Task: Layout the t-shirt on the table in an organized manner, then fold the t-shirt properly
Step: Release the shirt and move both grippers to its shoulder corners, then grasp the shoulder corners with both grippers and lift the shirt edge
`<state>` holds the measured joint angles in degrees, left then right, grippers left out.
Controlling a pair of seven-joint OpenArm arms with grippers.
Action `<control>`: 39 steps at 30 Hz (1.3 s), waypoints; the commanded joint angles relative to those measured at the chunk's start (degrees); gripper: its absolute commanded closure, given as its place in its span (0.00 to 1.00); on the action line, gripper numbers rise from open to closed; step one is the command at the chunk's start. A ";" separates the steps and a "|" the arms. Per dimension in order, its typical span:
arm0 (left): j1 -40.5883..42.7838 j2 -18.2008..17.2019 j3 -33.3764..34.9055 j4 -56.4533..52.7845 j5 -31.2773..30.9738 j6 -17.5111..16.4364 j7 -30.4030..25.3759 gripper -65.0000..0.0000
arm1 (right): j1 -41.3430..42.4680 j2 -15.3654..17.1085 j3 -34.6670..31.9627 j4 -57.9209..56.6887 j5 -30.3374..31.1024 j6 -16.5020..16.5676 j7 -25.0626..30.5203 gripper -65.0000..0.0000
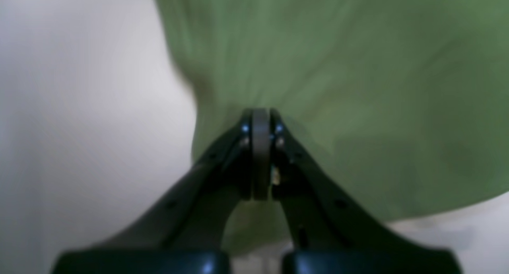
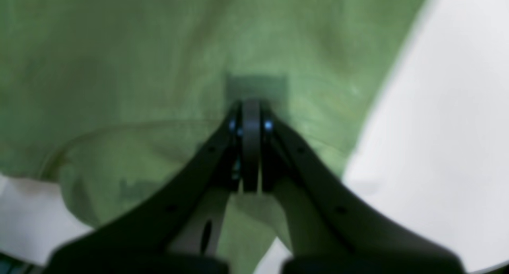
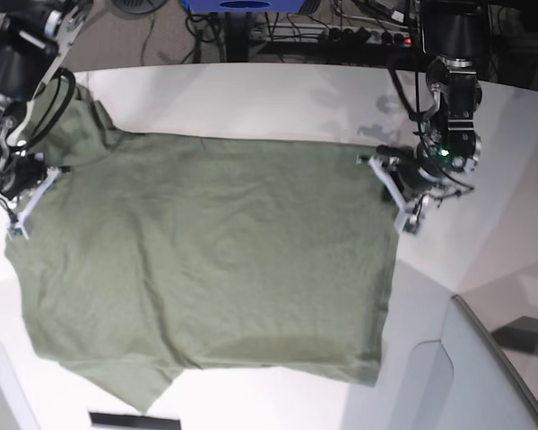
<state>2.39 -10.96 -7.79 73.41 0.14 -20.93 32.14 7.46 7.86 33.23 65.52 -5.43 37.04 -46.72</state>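
Both sets of jaws were clamped on the t-shirt (image 3: 206, 260) – soft, limp cloth, best gripped at its edges – spread across the desk (image 3: 251, 98).

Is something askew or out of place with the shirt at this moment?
Yes. The t-shirt lies skewed on the table, not square: a flap at its lower left corner sticks out past the edge. The cloth is wrinkled. Both hands, left and right, pinch its edges.
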 commanded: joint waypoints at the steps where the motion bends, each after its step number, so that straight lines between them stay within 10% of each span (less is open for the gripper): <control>1: -0.50 -0.34 -0.16 -0.04 0.34 0.05 -1.50 1.00 | 1.28 1.77 0.13 -2.18 0.20 0.11 2.19 1.00; 11: 2.75 -1.21 -0.69 -0.40 1.92 0.05 -1.50 1.00 | 3.74 6.25 -0.31 -14.48 0.20 -5.08 12.57 1.00; 21: 3.28 -0.25 -4.30 14.46 1.66 -0.21 -0.98 1.00 | -7.33 -0.52 0.22 25.25 6.00 -4.64 -3.79 0.97; 29: 3.36 -0.60 -16.60 20.26 -14.43 -0.48 11.33 1.00 | -16.83 -6.67 10.85 34.13 18.05 -4.64 -7.48 0.26; 32: 6.09 -3.24 -19.59 18.42 -21.81 -0.48 12.83 0.74 | -19.20 -6.67 16.39 30.00 22.27 -4.64 -4.49 0.03; 36: 9.34 -5.35 -20.56 15.34 -27.09 -0.48 10.80 0.43 | -20.26 -3.07 18.15 19.71 25.87 -4.47 0.08 0.05; 39: 10.75 -5.79 -20.47 13.67 -28.14 -0.48 9.31 0.39 | -19.99 -0.34 18.15 11.80 29.21 -4.47 1.49 0.12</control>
<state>13.87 -15.53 -27.88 85.91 -27.09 -21.26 43.75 -12.51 6.66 51.07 76.03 23.03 32.23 -46.04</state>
